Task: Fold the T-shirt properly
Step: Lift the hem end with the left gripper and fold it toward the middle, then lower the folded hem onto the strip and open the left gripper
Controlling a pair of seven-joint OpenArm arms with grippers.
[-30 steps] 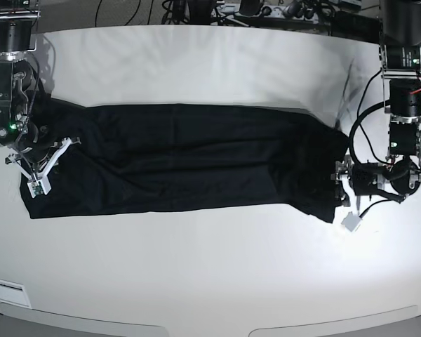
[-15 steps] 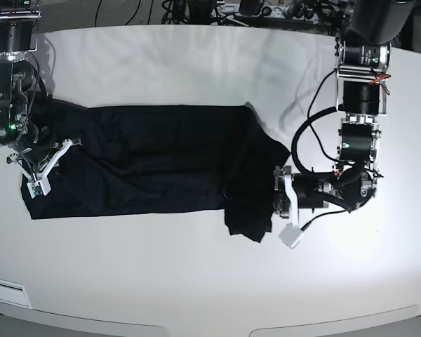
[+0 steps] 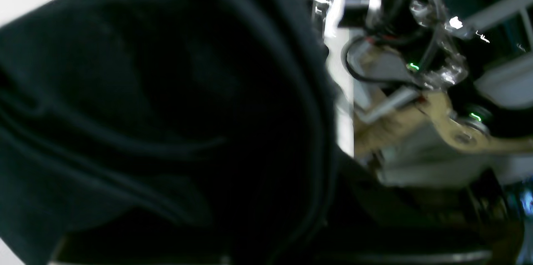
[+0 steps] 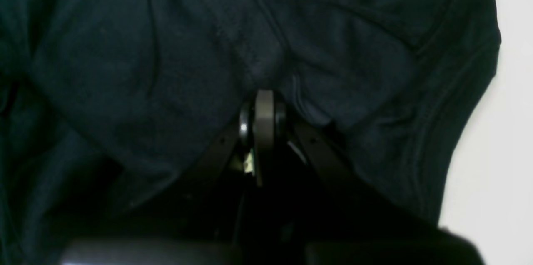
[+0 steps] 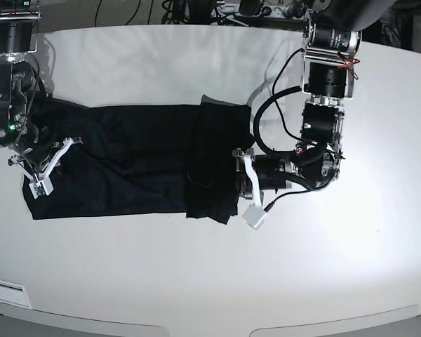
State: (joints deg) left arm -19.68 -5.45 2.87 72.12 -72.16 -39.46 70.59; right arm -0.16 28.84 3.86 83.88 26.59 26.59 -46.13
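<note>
One T-shirt (image 5: 126,161), two arms; each one's fingers (image 4: 264,108) pinch it.

The table (image 5: 196,281) lies bare in front of the shirt (image 5: 126,161) and behind it, so a gripper could pass along either side. The shirt's raised fold blocks the middle, with the left gripper (image 5: 240,184) and its arm just beside it. The right gripper (image 5: 36,175) occupies the shirt's far end. Cables (image 5: 196,10) crowd the table's back edge.
</note>
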